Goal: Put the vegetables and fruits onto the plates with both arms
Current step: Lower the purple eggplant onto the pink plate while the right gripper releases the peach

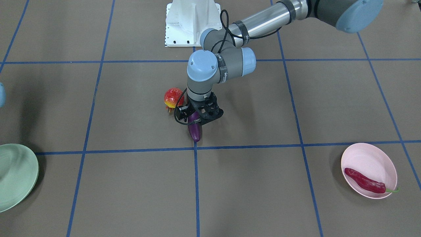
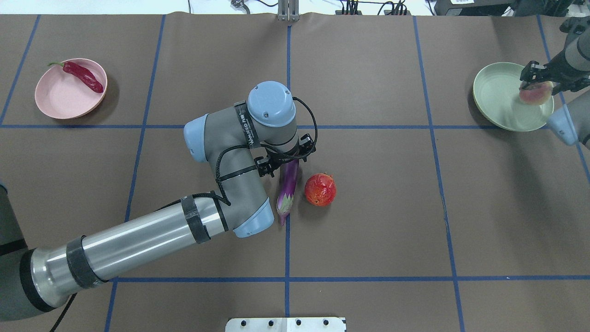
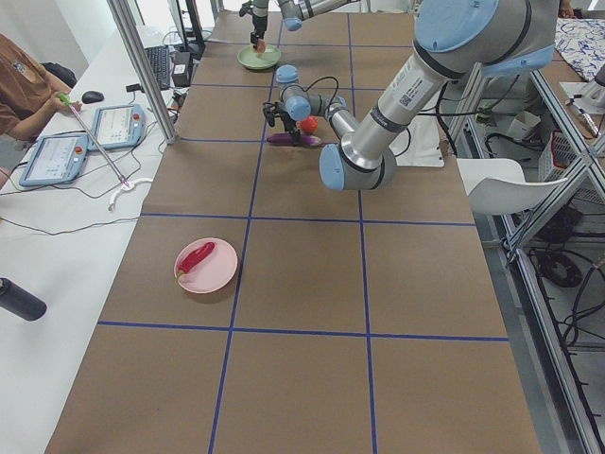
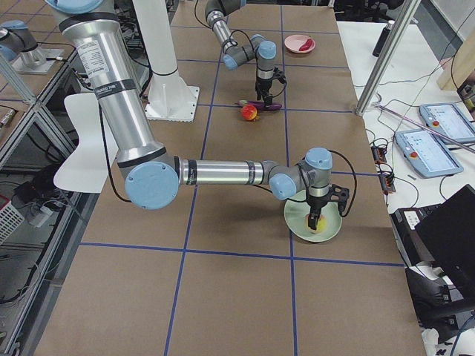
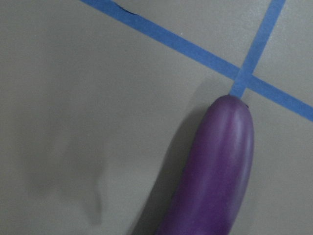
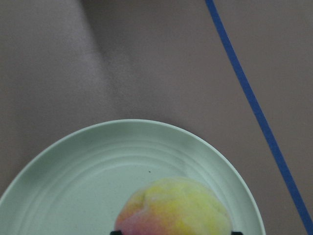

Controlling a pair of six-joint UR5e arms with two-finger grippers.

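The purple eggplant (image 2: 287,189) lies flat on the table by a tape crossing, its rounded end filling the left wrist view (image 5: 215,171). My left gripper (image 2: 286,161) is down over the eggplant (image 1: 195,131) and straddles it. It is wide open. The pomegranate (image 2: 320,189) sits just beside it. My right gripper (image 2: 536,87) is opening around the peach (image 6: 173,205) over the mint green plate (image 2: 498,92). The red chili (image 2: 83,76) lies in the pink plate (image 2: 60,99).
The white pedestal base (image 1: 192,23) stands at the table's robot side. The left arm's elbow and forearm (image 2: 138,240) stretch across the table's left half. Blue tape lines divide the brown table cover. Operators' tablets lie on side tables beyond the table edge.
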